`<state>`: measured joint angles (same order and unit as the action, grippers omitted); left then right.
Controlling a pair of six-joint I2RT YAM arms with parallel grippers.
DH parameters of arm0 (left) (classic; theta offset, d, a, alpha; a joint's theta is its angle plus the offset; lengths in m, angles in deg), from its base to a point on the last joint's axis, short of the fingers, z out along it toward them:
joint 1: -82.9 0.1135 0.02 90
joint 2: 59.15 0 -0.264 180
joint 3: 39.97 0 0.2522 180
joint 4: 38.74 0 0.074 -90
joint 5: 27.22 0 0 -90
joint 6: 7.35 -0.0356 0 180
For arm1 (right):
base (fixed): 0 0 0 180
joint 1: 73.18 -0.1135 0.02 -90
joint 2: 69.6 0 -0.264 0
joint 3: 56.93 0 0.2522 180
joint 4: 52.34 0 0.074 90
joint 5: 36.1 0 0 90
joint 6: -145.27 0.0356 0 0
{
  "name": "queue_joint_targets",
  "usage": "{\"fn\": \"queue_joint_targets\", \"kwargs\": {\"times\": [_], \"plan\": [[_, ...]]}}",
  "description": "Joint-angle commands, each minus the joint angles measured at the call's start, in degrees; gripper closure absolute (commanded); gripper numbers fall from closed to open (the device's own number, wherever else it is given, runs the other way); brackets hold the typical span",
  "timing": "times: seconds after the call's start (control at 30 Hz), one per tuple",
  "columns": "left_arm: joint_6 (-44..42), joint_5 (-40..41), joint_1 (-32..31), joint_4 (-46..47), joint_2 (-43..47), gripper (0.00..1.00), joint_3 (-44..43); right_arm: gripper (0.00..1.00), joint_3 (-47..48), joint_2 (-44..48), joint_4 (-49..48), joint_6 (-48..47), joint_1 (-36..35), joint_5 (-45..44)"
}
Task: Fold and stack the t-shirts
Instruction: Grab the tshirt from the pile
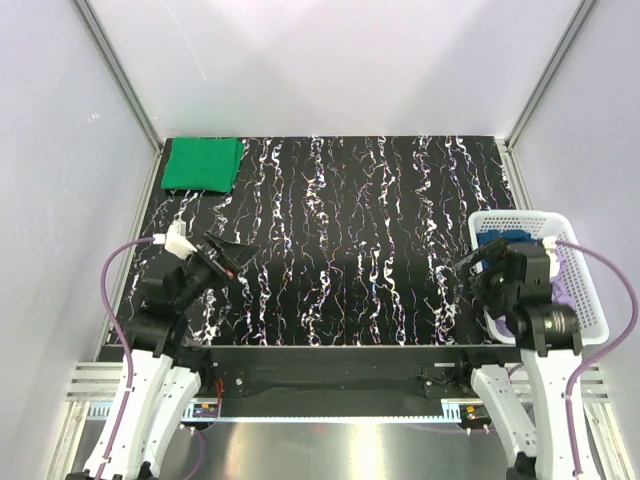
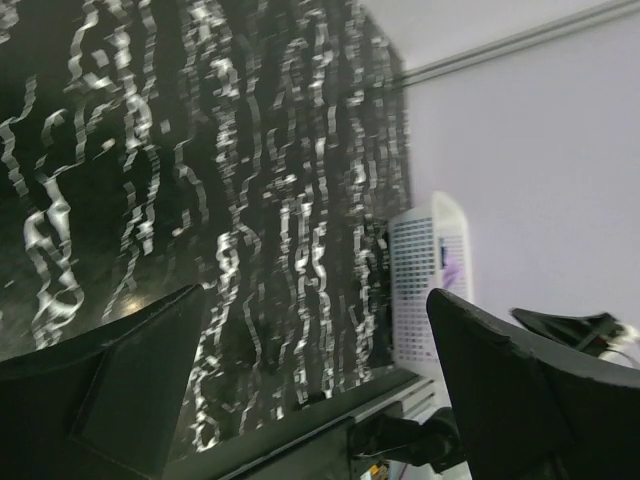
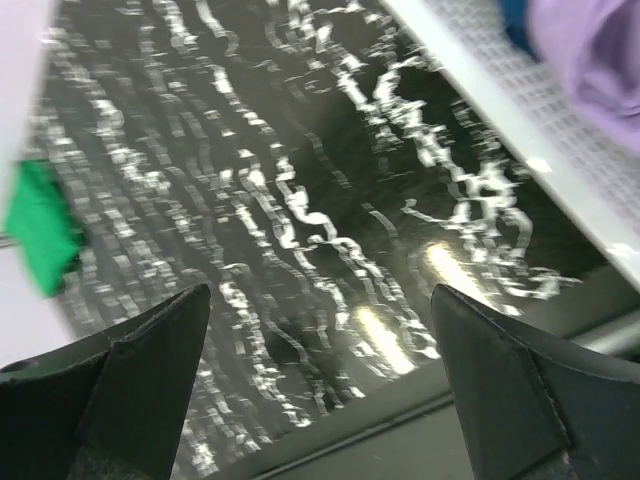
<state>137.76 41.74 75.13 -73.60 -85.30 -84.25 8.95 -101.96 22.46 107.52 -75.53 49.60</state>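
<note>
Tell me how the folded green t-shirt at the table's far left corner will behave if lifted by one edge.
The green t-shirt looks like soft, thin cloth, so it would probably droop and unfold. It lies flat and low, so likely light. Pushed across the table, it may bunch.

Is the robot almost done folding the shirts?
Not yet. The green t-shirt lies folded in the table's far left corner, so one looks done. Nothing is in hand: the left gripper and right gripper both have open, empty jaws. The blue t-shirt and the lavender t-shirt are in the white basket, not yet folded or stacked.
</note>
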Motion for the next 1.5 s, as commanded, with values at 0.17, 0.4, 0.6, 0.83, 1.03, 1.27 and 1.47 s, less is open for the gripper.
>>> {"fn": "queue_joint_targets", "kwargs": {"times": [0.17, 0.4, 0.6, 0.83, 1.03, 1.27, 1.47], "plan": [[-5.54, 10.04, 0.21, -7.54, -4.33, 0.01, -7.96, 0.00, 17.83, -15.35, 5.07, -17.41, 0.15, -3.63], [-12.61, 14.20, 0.74, -17.74, -12.60, 0.01, -19.82, 0.00, 26.45, -29.94, 9.54, -20.09, 0.15, 4.57], [-25.82, 14.62, 0.91, -25.20, -19.81, 0.01, -34.41, 0.02, 29.00, -34.26, 10.16, -16.48, 4.80, -11.16], [-32.87, 13.22, 0.65, -24.52, -25.96, 0.01, -38.65, 0.18, 34.80, -46.46, 9.19, -16.64, 12.37, -12.49], [-38.14, 14.71, -1.19, -22.76, -29.83, 0.02, -39.00, 0.37, 43.33, -60.09, 11.65, -17.01, 17.54, -19.08], [-40.96, 15.06, -1.90, -22.84, -32.03, 0.10, -38.21, 0.44, 37.19, -64.22, 6.03, -16.03, 25.64, -12.41], [-41.93, 14.98, -1.90, -24.07, -33.17, 0.21, -38.38, 0.43, 31.05, -63.54, 7.08, -11.65, 27.65, -14.08]]}}
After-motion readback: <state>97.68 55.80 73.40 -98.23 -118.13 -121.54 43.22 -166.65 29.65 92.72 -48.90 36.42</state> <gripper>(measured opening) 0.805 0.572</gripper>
